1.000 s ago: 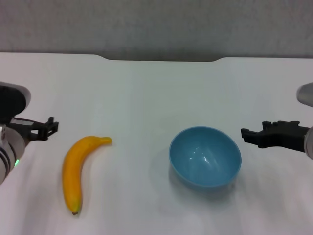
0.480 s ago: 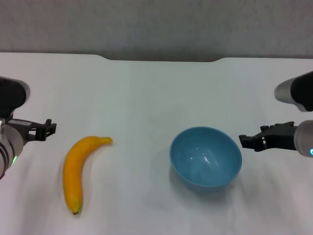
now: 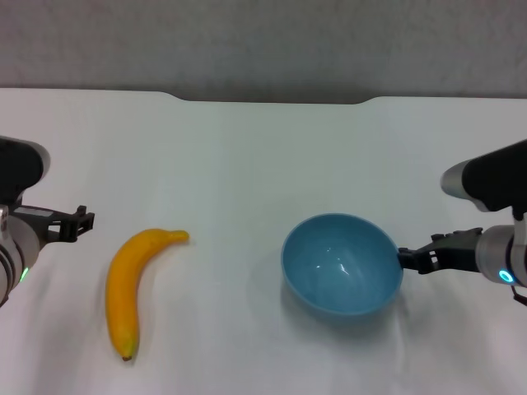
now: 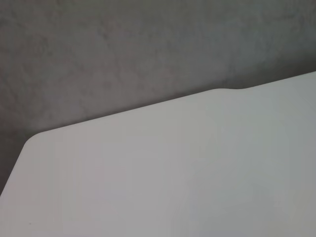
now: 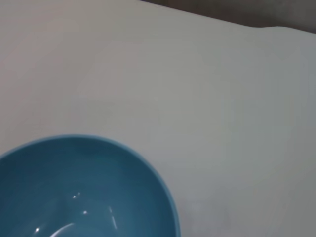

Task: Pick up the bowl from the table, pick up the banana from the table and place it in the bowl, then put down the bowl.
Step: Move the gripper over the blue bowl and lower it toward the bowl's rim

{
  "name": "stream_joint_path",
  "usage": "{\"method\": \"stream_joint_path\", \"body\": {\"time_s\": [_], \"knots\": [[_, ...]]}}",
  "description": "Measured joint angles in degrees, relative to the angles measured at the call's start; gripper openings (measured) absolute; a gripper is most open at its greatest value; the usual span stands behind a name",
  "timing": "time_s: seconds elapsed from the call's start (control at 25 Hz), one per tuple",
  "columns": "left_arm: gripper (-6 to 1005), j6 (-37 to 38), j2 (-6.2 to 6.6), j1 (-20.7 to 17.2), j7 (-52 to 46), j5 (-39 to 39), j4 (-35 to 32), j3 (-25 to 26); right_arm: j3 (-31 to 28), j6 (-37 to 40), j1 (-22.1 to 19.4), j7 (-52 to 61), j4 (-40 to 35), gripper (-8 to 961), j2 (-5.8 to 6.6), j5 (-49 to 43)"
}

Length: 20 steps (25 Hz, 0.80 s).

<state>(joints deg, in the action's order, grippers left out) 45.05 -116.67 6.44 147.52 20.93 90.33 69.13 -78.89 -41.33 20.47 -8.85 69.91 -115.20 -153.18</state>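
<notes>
Because nothing is lifted yet, the table (image 3: 263,156) is carrying both items well apart: bowl (image 3: 342,263) right, banana (image 3: 132,284) left. I am bringing the right gripper (image 3: 405,258) down against the bowl's right rim; whether it is gripping, I cannot tell. I am holding the left gripper (image 3: 82,222) beside the banana, its opening unclear.
</notes>
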Motion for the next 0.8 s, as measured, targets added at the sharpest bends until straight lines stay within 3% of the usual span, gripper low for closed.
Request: {"method": "stream_joint_path", "body": {"time_s": [0.36,0.8], "knots": [[904,-0.44,-0.06,0.13,-0.04,-0.02,-0.46,-0.10,3.28,3.38,0.17,1.83,-1.27,634,-0.03,0.09],[905,-1.09,-0.04,-0.22,-0.04,-0.01,-0.52,-0.05,1.88,1.37,-1.93,2.17,5.20,635,0.12,-1.93]]}}
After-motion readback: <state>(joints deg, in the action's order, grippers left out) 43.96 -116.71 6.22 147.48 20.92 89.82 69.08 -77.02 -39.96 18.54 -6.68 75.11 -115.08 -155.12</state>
